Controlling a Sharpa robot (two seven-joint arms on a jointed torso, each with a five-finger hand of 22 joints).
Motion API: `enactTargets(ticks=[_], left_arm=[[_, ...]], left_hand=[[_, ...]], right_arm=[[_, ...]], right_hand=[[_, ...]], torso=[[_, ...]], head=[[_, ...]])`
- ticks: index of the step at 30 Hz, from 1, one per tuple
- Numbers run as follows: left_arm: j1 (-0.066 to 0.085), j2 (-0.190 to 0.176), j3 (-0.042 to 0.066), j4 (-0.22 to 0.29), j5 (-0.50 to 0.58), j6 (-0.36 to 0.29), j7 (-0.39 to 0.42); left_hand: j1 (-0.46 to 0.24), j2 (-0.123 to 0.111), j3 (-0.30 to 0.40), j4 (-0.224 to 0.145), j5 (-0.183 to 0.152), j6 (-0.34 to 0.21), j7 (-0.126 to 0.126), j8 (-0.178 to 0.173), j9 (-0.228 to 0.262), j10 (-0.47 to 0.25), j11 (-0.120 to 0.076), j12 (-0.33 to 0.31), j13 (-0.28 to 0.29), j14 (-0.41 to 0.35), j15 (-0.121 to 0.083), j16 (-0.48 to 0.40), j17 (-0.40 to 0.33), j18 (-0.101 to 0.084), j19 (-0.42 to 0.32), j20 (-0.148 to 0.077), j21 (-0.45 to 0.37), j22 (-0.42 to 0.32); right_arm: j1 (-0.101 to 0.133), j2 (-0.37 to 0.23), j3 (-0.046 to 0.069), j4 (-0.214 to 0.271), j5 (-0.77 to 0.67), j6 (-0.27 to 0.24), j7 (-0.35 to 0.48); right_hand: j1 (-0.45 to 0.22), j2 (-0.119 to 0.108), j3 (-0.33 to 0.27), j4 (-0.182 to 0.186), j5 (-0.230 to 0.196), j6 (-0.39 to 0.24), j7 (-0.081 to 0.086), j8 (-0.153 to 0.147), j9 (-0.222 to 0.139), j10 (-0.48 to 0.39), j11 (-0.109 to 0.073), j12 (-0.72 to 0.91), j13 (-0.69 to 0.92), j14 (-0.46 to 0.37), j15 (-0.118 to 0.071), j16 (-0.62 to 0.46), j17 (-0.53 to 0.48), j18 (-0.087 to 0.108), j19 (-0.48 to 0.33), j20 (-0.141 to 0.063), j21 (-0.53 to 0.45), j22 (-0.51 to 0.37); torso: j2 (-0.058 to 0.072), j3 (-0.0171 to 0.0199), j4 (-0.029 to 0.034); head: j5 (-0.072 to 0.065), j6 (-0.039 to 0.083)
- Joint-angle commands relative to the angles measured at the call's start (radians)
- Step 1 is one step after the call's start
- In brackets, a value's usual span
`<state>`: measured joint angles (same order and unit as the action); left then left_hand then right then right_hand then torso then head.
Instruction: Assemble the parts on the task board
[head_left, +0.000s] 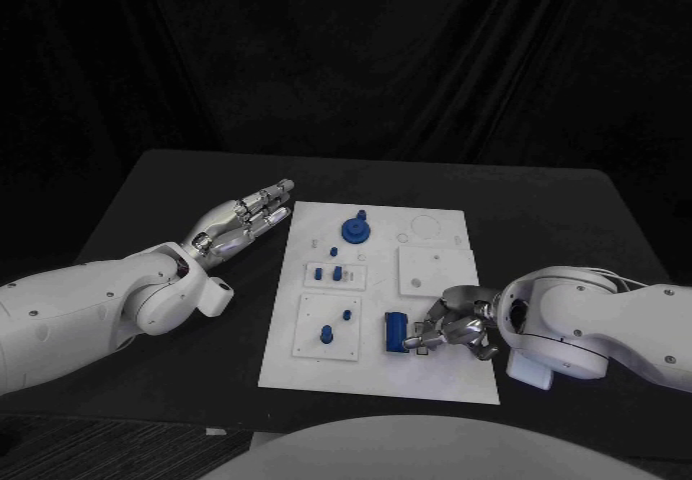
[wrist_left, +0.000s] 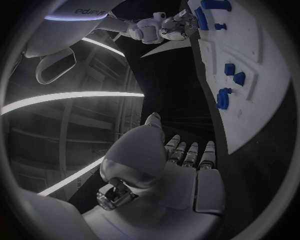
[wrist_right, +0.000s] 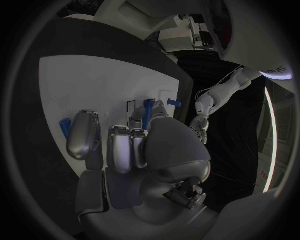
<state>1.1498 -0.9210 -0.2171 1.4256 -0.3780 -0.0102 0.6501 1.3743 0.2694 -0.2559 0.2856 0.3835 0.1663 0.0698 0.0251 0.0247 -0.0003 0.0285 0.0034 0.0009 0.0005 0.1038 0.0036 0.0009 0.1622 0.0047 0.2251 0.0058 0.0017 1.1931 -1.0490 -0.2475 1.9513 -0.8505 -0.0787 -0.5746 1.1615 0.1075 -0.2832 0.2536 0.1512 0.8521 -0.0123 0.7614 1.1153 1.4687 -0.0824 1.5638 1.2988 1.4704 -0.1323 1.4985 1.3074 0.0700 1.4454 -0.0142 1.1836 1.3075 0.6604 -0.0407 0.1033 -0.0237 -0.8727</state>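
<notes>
now the right hand (head_left: 450, 328) fingers move beside the blue part (head_left: 395, 332) on the task board (head_left: 433, 380).

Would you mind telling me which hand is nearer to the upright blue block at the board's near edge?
Right. The right hand is right beside the blue block; the left hand lies off the task board, far side.

Black tabletop (head_left: 159, 190), white task board (head_left: 440, 375) lying flat at its middle, long side running away from the robot.
</notes>
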Motion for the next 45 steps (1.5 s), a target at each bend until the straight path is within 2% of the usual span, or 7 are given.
enactTargets(ticks=[1,5,9,12,17,30,45], left_arm=[[-0.001,0.0,0.001,0.002,0.0,0.011,0.008],[-0.001,-0.003,0.001,0.003,0.0,0.01,0.005],[-0.001,-0.004,0.001,0.004,0.0,0.007,0.002],[-0.002,-0.003,0.001,0.005,0.0,0.005,0.0],[-0.002,-0.003,0.001,0.005,0.0,0.003,-0.001],[-0.002,-0.004,0.001,0.005,0.0,0.004,-0.006],[-0.002,-0.002,0.001,0.003,0.0,0.008,-0.016]], left_hand=[[0.011,0.003,0.007,-0.001,0.006,0.007,0.001,0.006,0.002,0.0,0.007,-0.003,-0.001,0.0,-0.002,-0.004,-0.001,0.017,-0.003,0.006,-0.004,0.0],[0.011,0.004,0.008,-0.001,0.007,0.009,0.002,0.007,0.002,0.0,0.008,-0.003,-0.001,0.0,-0.001,-0.004,-0.001,0.017,-0.003,0.007,-0.004,0.0],[0.012,0.004,0.008,-0.001,0.007,0.011,0.003,0.007,0.002,0.0,0.008,-0.003,-0.001,0.0,-0.001,-0.004,-0.001,0.017,-0.003,0.008,-0.004,0.0],[0.014,0.003,0.009,-0.002,0.007,0.013,0.005,0.008,0.002,0.0,0.011,-0.003,-0.001,0.0,0.0,-0.004,-0.001,0.017,-0.003,0.009,-0.004,0.0],[0.015,0.003,0.009,-0.002,0.008,0.013,0.006,0.008,0.002,0.0,0.012,-0.003,-0.001,0.0,0.001,-0.004,-0.001,0.018,-0.003,0.009,-0.004,0.0],[0.025,0.004,0.014,-0.006,0.017,0.015,0.011,0.008,0.002,0.0,0.019,-0.003,-0.001,0.0,0.006,-0.004,-0.001,0.018,-0.002,0.011,-0.004,0.0],[0.05,0.007,0.029,-0.025,0.053,0.023,0.016,0.01,0.003,0.0,0.024,-0.003,-0.001,0.0,0.006,-0.004,-0.001,0.018,-0.002,0.013,-0.003,0.0]], right_arm=[[0.016,-0.032,0.0,0.031,-0.007,-0.053,0.04],[0.065,-0.086,0.0,0.061,-0.034,-0.061,0.05],[0.107,-0.13,0.0,0.074,-0.065,-0.019,0.021],[0.13,-0.169,0.0,0.081,-0.134,0.034,-0.009],[0.143,-0.198,-0.001,0.076,-0.291,0.108,-0.059],[0.115,-0.208,-0.001,0.072,-0.467,0.12,-0.109],[0.056,-0.19,-0.001,0.065,-0.504,0.068,-0.115]], right_hand=[[-0.05,-0.027,-0.027,0.029,0.024,0.01,0.014,-0.083,-0.078,0.102,0.016,0.007,0.272,0.065,0.009,-0.004,0.054,0.01,-0.002,0.005,-0.007,0.155],[-0.07,-0.046,-0.056,0.031,0.175,0.07,0.047,-0.318,-0.32,0.102,0.047,0.007,0.272,0.055,0.036,-0.025,0.007,0.018,-0.015,0.026,-0.051,0.143],[-0.05,-0.036,-0.057,0.028,0.241,0.119,0.053,-0.395,-0.418,0.102,0.052,0.007,0.272,0.052,0.039,-0.038,-0.016,0.022,-0.02,0.033,-0.078,0.136],[0.044,-0.039,-0.029,-0.015,0.505,0.132,0.053,-0.437,-0.466,0.102,0.049,0.007,0.272,0.055,0.037,-0.032,-0.002,0.018,-0.011,0.03,-0.059,0.142],[0.123,-0.047,0.002,-0.051,0.572,0.152,0.051,-0.474,-0.511,0.102,0.048,0.007,0.272,0.055,0.036,-0.032,-0.001,0.015,-0.004,0.03,-0.046,0.148],[0.145,-0.043,0.013,-0.039,0.409,0.214,0.039,-0.471,-0.527,0.102,0.038,0.007,0.272,0.054,0.029,-0.036,-0.009,0.014,0.001,0.025,-0.044,0.151],[0.019,-0.021,0.007,0.034,0.015,0.263,0.024,-0.418,-0.467,0.102,0.024,0.007,0.272,0.057,0.019,-0.031,0.002,0.012,0.008,0.015,-0.038,0.155]], torso=[[0.0,-0.0008,0.0013],[0.0,-0.001,-0.0014],[-0.001,-0.0025,-0.0014],[0.001,-0.0015,0.0006],[0.001,0.0007,-0.0001],[0.0,-0.001,-0.0003],[0.0,0.0005,0.0005]], head=[[0.0,0.0],[0.002,0.0],[-0.003,0.0],[-0.008,0.0],[-0.011,0.0],[-0.022,0.0],[-0.02,0.0]])
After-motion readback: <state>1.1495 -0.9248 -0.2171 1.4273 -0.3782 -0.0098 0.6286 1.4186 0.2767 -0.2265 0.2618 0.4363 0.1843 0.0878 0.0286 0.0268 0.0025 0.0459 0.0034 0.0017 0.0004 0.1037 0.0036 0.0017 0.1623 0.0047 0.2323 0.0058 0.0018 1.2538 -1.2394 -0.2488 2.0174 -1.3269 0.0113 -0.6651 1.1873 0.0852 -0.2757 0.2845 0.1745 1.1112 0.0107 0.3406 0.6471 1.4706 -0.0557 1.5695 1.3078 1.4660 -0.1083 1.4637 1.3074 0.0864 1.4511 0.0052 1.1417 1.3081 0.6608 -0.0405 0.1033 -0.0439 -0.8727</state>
